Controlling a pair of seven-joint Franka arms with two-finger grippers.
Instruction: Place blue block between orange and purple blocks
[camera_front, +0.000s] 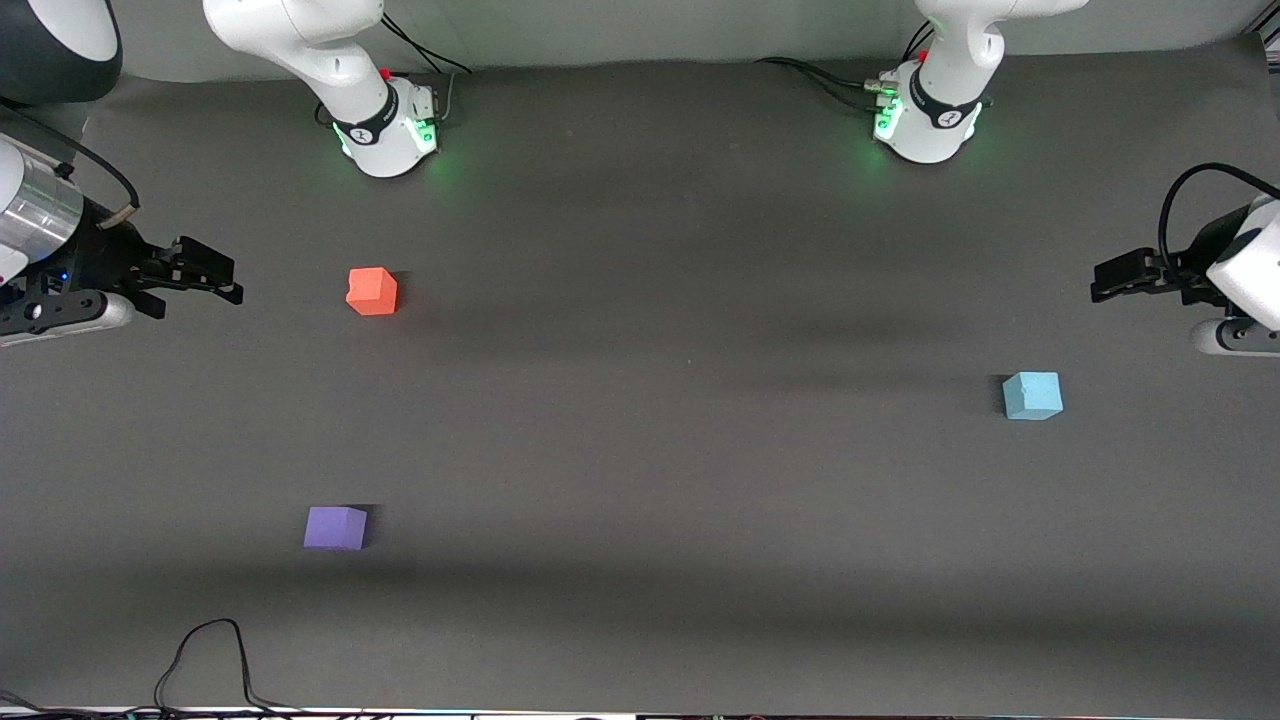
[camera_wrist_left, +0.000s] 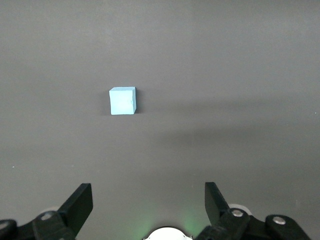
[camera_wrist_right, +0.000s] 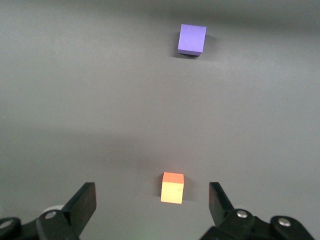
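Observation:
The sky-blue block (camera_front: 1032, 395) (camera_wrist_left: 122, 100) lies on the dark mat toward the left arm's end. The orange block (camera_front: 372, 291) (camera_wrist_right: 172, 188) sits toward the right arm's end, and the purple block (camera_front: 335, 527) (camera_wrist_right: 192, 39) lies nearer the front camera than it. My left gripper (camera_front: 1100, 280) (camera_wrist_left: 148, 202) hovers open and empty at the table's edge, apart from the blue block. At the other edge my right gripper (camera_front: 232, 282) (camera_wrist_right: 152, 202) also hangs open and empty, short of the orange block.
The two arm bases (camera_front: 388, 125) (camera_front: 928, 118) stand along the top of the front view. A black cable (camera_front: 205, 660) loops on the mat at the edge nearest the front camera, near the purple block.

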